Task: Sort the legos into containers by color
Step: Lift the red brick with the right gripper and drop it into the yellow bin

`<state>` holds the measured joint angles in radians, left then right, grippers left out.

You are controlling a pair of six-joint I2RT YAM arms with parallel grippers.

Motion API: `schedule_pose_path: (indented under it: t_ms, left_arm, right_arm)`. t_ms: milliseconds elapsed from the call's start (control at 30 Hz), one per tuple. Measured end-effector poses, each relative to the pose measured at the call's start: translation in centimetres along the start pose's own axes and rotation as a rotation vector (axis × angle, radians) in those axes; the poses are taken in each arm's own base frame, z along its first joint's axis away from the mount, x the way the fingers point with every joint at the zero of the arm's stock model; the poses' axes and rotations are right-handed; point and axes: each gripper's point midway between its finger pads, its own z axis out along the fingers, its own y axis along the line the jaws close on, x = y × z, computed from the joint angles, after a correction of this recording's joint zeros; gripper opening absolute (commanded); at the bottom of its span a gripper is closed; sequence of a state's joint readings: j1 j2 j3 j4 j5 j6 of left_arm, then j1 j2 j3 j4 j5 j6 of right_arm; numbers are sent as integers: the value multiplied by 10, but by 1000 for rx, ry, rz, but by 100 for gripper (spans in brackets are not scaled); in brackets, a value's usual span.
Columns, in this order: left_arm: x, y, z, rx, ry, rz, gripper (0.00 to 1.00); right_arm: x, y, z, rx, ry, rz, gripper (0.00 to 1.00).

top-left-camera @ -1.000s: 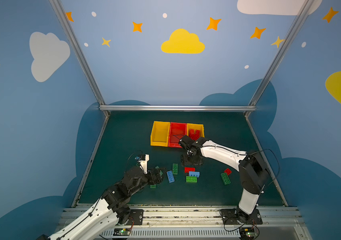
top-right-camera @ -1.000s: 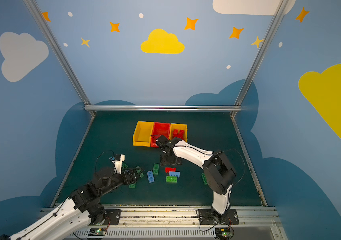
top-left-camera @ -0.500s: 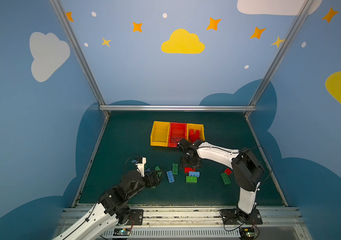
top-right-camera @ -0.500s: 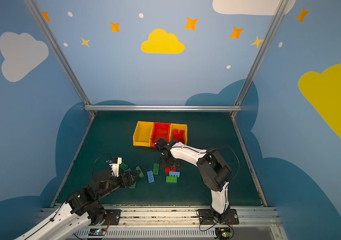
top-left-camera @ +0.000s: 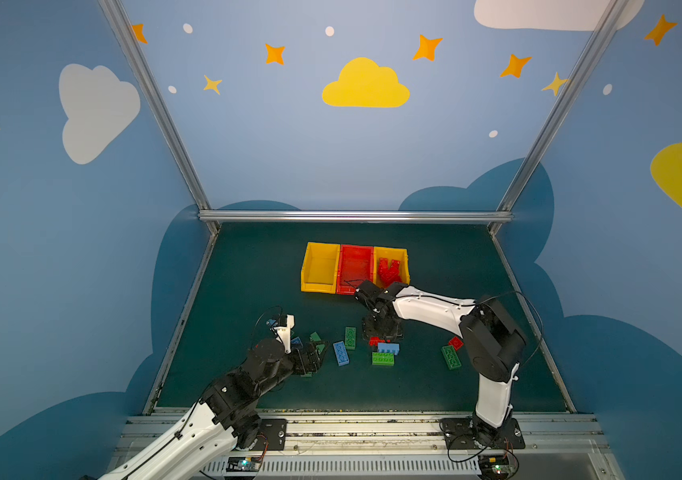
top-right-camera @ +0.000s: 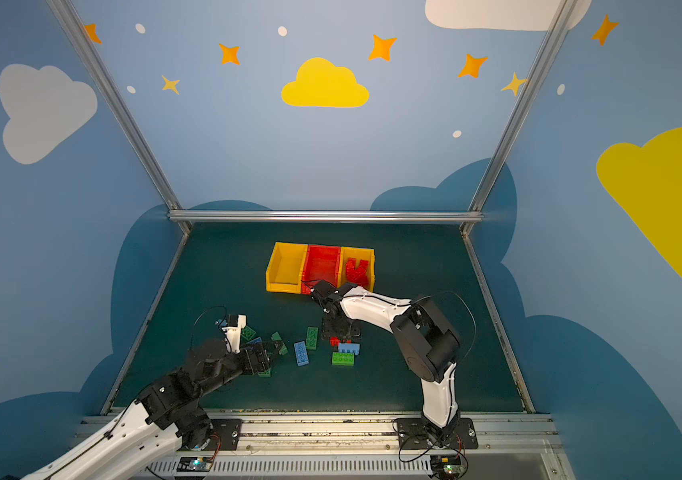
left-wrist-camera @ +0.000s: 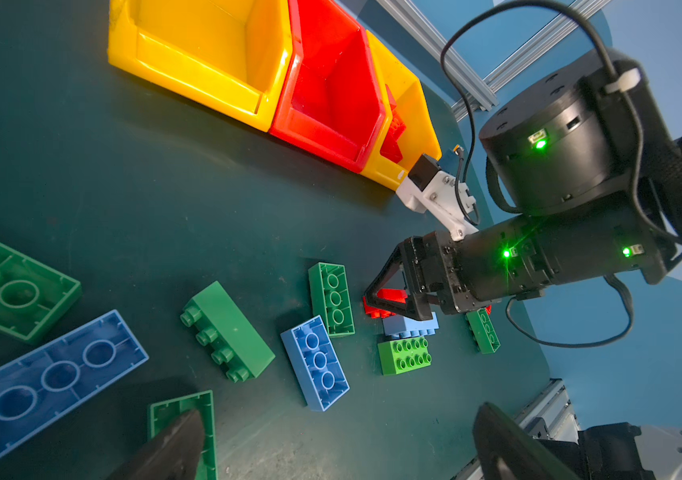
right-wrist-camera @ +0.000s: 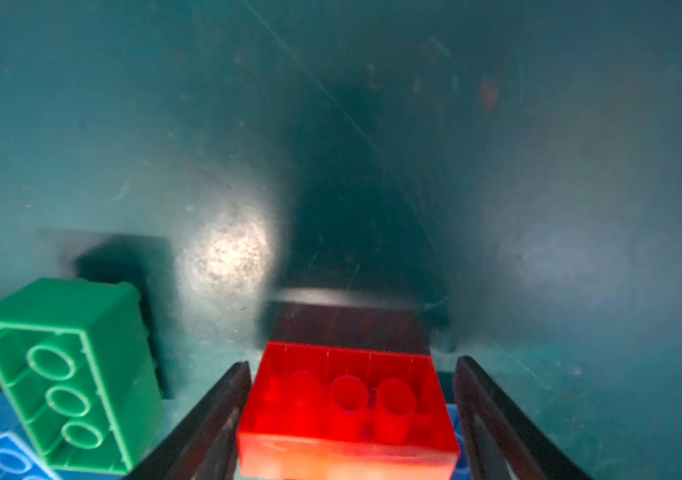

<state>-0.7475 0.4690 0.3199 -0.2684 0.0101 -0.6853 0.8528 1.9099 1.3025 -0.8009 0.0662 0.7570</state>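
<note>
Brick [right-wrist-camera: 347, 409] of red plastic, 2x4, lies hollow side up on dark green mat [top-left-camera: 256, 282]. It's on robot side of row of three joined open plastic bins [top-left-camera: 319, 286] (yellow, red, yellow), approx opposite seam btwn red bin and the yellow one w/ red bricks in it. Long axis, w/ its three tubes, runs finger to finger across right gripper [right-wrist-camera: 352, 363]; short ends face the pads.

Jaws are apart and straddle the red brick. One finger looks right against it, sliver of gap at the other, so no firm hold seen.

Edges: light-blue studded brick [top-left-camera: 388, 347] sits right at its side away from bin row. Dark green brick [top-left-camera: 350, 337], underside up, is just beside it toward empty-yellow end.

Room: bare mat btwn red brick and bin row.

Left gripper [left-wrist-camera: 339, 449] has jaws spread wide. It's farther from bin row, off empty-yellow end, w/ one fingertip over a green upturned brick [left-wrist-camera: 173, 409].
</note>
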Motion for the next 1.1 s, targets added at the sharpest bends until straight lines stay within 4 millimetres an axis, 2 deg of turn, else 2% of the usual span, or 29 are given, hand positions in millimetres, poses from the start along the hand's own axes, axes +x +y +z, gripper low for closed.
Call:
schedule_pose_path:
  t_ms: [167,333,433,500,600,700,800,900,967,1100]
  left_arm:
    - [0,0,0,2,-2,0,100]
    - [-1,0,2,-5,-2,1,100]
    - [-2,2,4,-14,-6,10,100]
    - [-2,3,6,-26,-5,21,100]
    - [-2,7,12,-52,0,40,100]
    - [-2,9,19,-78,10,62,100]
    - [-8,5,27,-94,14,86,100]
    - [-15,0,34,-106,13,107,100]
    - [-21,-4,40,-119,9,115,100]
    - [-36,-13,45,-133,-21,117,100]
  right_arm:
    - [0,1,0,-4,2,7,50]
    - [-1,0,-1,4,-2,0,47]
    - [-10,-1,-12,13,-19,-13,47]
    - [-27,2,-27,1,-55,-18,47]
    - [-66,3,-57,-39,-140,-5,48]
    - [-110,-7,-89,-72,-228,30,48]
    - [-152,-19,-109,-86,-301,61,49]
    - [-187,-31,-113,-83,-333,84,49]
    - [-208,-37,-107,-77,-338,91,50]
    - [-234,-45,-86,-74,-323,100,54]
